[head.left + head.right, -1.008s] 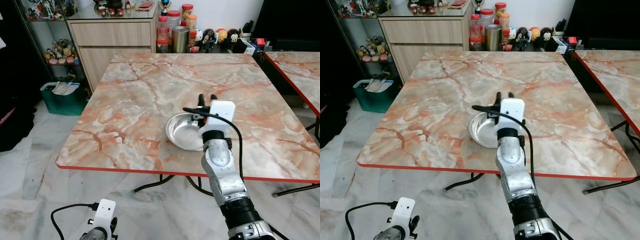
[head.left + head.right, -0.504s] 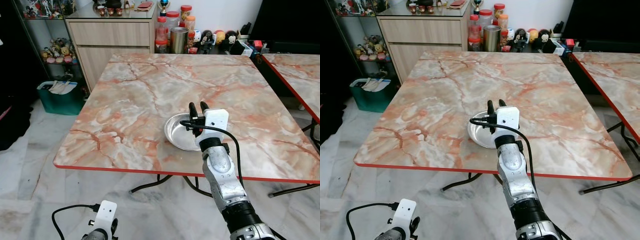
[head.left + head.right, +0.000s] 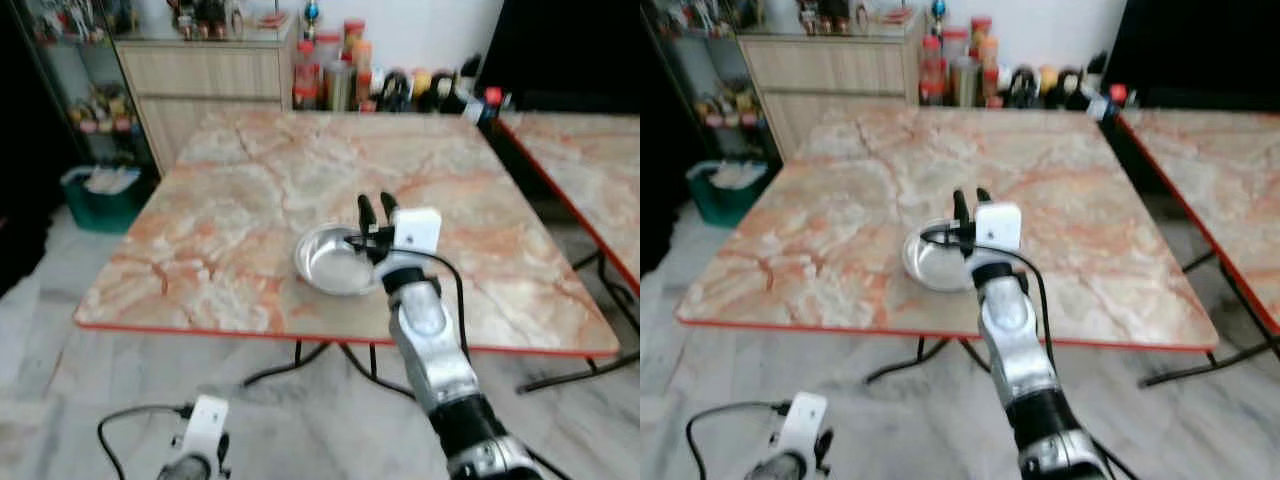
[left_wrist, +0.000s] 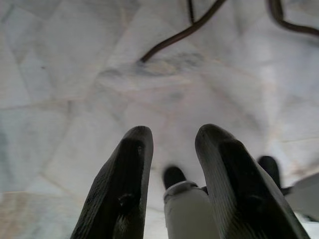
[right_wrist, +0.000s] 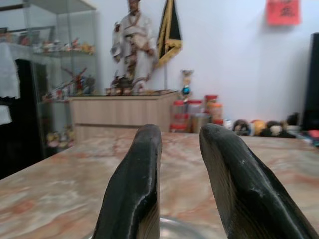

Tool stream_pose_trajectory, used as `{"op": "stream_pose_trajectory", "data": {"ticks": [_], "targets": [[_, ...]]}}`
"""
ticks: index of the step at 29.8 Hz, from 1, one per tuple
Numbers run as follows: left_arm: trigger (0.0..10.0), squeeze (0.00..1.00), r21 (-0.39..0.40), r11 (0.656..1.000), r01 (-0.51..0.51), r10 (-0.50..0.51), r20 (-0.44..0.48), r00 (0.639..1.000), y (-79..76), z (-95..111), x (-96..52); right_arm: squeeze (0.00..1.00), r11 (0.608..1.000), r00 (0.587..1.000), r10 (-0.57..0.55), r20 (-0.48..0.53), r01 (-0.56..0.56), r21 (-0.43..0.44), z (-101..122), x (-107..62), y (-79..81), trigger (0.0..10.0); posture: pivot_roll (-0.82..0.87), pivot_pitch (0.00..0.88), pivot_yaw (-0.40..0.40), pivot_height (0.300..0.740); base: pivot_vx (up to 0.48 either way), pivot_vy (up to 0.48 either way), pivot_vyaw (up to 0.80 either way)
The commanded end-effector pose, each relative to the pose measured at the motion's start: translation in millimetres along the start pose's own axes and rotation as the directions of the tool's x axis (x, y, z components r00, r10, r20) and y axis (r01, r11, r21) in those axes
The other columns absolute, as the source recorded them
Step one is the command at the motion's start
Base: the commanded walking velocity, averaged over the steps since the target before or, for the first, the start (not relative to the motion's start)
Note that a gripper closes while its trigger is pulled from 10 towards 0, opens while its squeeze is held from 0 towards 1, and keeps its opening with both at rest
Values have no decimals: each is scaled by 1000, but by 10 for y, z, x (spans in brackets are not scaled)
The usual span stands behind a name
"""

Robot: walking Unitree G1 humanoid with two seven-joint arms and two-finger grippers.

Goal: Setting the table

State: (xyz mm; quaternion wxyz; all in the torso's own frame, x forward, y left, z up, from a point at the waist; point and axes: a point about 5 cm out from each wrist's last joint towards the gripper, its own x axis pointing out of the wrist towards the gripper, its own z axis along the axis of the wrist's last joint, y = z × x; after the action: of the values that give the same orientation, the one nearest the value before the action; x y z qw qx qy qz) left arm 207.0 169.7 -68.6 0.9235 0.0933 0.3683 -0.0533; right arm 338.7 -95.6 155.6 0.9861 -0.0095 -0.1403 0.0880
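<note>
Near front edge of marble surface (image 3: 250,190): steel bowl (image 3: 335,262), upright, open room behind. Right gripper (image 3: 376,212) above bowl's right rim, fingers slightly spread. Left gripper (image 4: 172,164) hangs over floor, fingers spread.

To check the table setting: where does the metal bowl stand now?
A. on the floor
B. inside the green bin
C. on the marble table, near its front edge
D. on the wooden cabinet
C: the metal bowl rests on the marble table, below the right gripper.
</note>
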Motion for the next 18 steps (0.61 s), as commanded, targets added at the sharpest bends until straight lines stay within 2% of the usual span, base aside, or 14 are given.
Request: {"op": "stream_pose_trajectory", "data": {"ticks": [1, 13, 18], "targets": [[10000, 0, 10, 1000, -23, 23, -19, 1000, 75, -30, -8, 0, 1000, 1000, 12, 16, -12, 10, 38, 25, 51, 10000, -20, 0, -21, 736, 0, -304, 0], [10000, 0, 18, 999, -28, 28, -25, 999, 107, -17, -2, 0, 999, 999, 47, 10, -47, 3, 22, 19, 68, 10000, -28, 0, -10, 736, 0, -400, 0], [10000, 0, 22, 999, -28, 28, -30, 999, 113, -32, -7, 0, 998, 999, 46, -3, -46, -46, 0, 6, 84, 10000, -29, 0, -4, 736, 0, -412, 256]]}}
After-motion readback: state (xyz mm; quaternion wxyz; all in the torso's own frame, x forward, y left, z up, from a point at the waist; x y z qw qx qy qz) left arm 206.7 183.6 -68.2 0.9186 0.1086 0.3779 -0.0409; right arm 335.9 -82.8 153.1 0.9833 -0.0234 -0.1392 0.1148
